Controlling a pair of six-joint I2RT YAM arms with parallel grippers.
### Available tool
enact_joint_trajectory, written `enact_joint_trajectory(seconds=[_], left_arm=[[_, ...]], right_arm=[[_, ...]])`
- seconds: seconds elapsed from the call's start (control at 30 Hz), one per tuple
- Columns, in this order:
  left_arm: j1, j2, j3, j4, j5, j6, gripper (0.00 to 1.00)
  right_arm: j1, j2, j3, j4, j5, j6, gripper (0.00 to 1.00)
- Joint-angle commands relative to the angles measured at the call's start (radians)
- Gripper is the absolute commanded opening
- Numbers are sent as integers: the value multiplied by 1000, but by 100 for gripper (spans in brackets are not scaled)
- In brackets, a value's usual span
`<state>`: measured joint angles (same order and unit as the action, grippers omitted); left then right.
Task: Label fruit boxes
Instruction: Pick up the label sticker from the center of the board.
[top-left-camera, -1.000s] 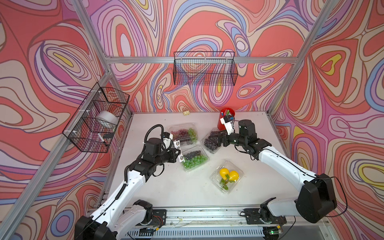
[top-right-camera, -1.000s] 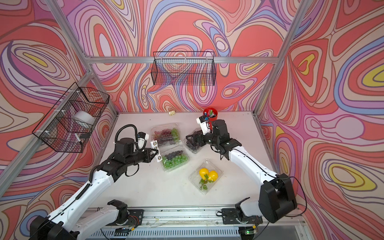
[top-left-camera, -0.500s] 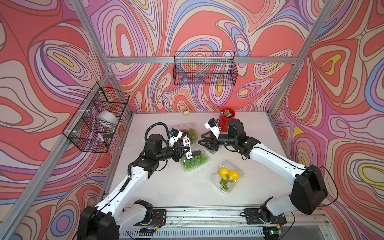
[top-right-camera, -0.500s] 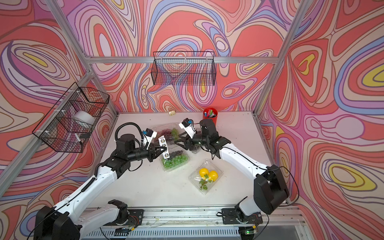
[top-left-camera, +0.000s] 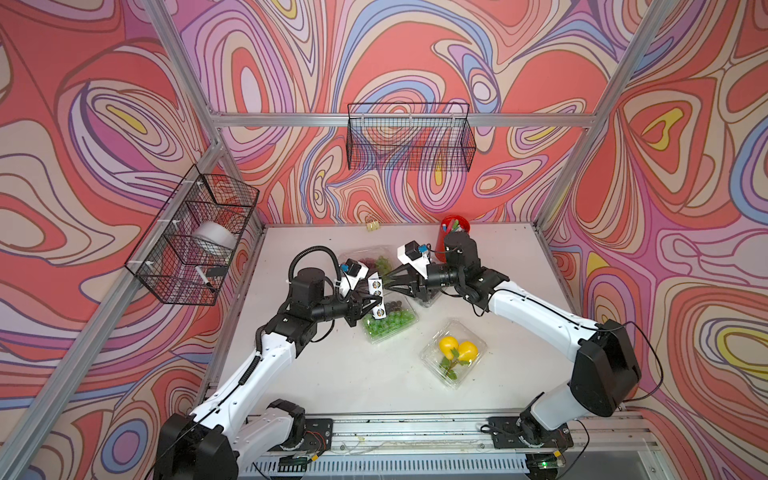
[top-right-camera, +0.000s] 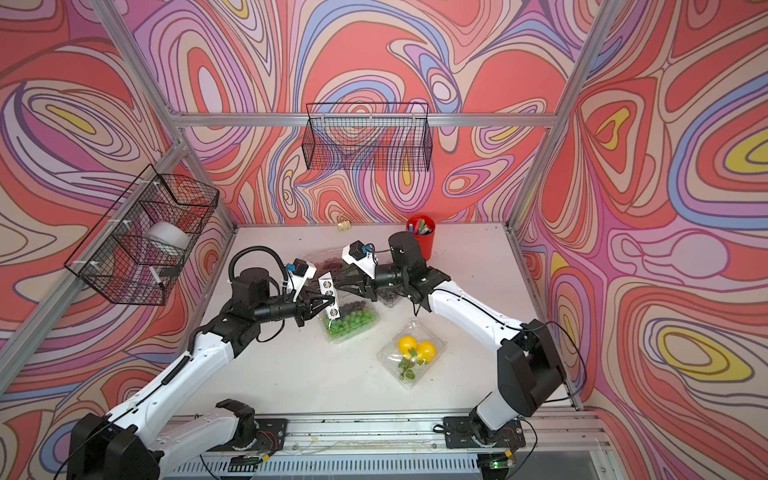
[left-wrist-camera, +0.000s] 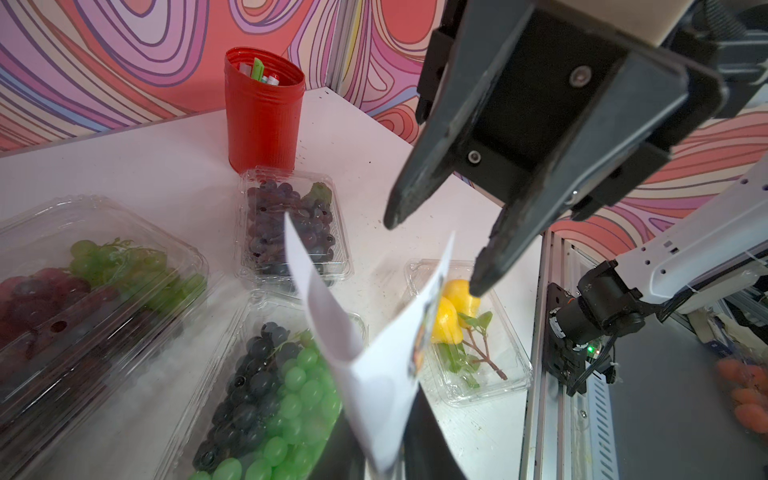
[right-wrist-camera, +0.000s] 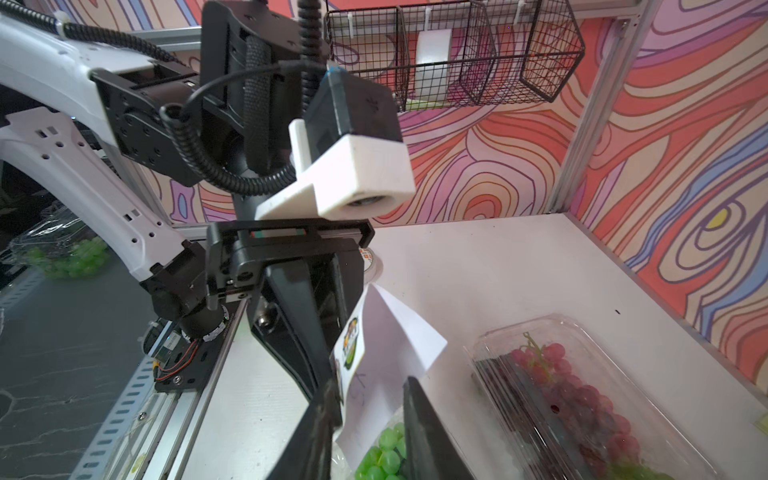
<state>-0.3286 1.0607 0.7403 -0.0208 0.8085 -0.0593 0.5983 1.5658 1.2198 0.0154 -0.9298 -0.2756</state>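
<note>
My left gripper is shut on the lower end of a folded white sticker sheet, held above the green-and-dark grape box. My right gripper faces it, jaws apart, with the sheet's upper edge between the fingers; one finger is close to the stickered side. The dark purple grape box lies under the right wrist. At the back, behind the grippers, is the red-green grape box. Towards the front right sits the lemon box.
A red pen cup stands at the back, just behind the right wrist. Wire baskets hang on the left wall, holding a white roll, and on the back wall. A small yellowish item lies by the back wall.
The right gripper swung left from the dark purple grape box to the sheet, and its jaws narrowed. The left gripper carried the sheet up and to the right, to meet it.
</note>
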Motion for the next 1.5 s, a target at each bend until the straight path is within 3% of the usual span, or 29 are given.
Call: enact_joint_trajectory(seconds=[0.0, 0.47, 0.6, 0.7, 0.77, 0.8, 0.9, 1.0, 1.23, 1.33, 1.47], left_arm=[[-5, -17, 28, 18, 20, 31, 18], [-8, -15, 20, 31, 22, 32, 18], [-12, -16, 23, 28, 26, 36, 18], [-12, -15, 25, 22, 27, 41, 19], [-12, -18, 32, 7, 27, 52, 25], [-12, -18, 38, -6, 25, 62, 34], [-12, -18, 71, -76, 8, 121, 64], [-12, -13, 124, -198, 7, 253, 77], [-12, 32, 261, -434, 14, 596, 77], [-13, 77, 337, -548, 62, 778, 72], [-19, 124, 398, -562, 105, 844, 69]], right_arm=[[11, 19, 20, 8, -49, -25, 29], [20, 48, 32, 52, -98, 16, 21], [19, 57, 39, 57, -97, 24, 13], [18, 60, 39, 62, -95, 26, 0], [19, 55, 32, 56, -94, 10, 0], [18, 48, 26, 52, -91, 0, 0], [0, 30, 26, -39, -100, -87, 0], [-43, 23, 65, -223, -136, -200, 0], [-108, 17, 211, -744, -97, -592, 0], [-110, 36, 279, -953, -47, -770, 0], [-110, 63, 347, -1106, -24, -880, 0]])
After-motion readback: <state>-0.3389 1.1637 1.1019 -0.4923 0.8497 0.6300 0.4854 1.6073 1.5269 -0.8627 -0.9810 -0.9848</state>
